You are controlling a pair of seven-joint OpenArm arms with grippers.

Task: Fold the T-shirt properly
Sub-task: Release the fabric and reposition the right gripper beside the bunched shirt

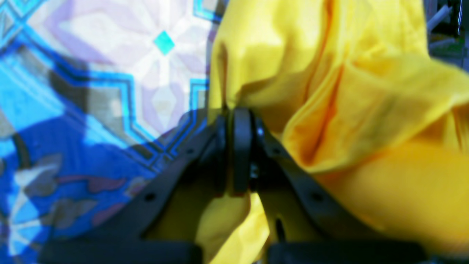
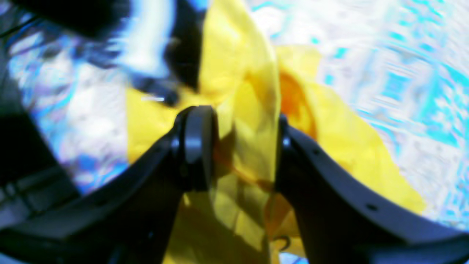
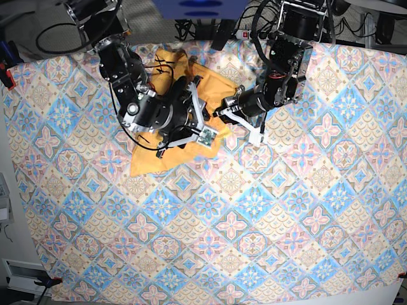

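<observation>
I am seeing the T-shirt lying bunched on the counter between both tools, the left tool pinching its edge shut, the right tool standing parted around a fold, gripping nothing.

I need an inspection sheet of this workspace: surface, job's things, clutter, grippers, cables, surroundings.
Surface: patterned tablecloth covers the table.
Job's things: yellow T-shirt, bunched at the far side, not folded.
Clutter: nothing seen.
Grippers: left gripper shut on the T-shirt; right gripper has jaws apart, cloth between them.
Cables: black cables behind the table's far edge.
Surroundings: grey floor beyond the table.
</observation>
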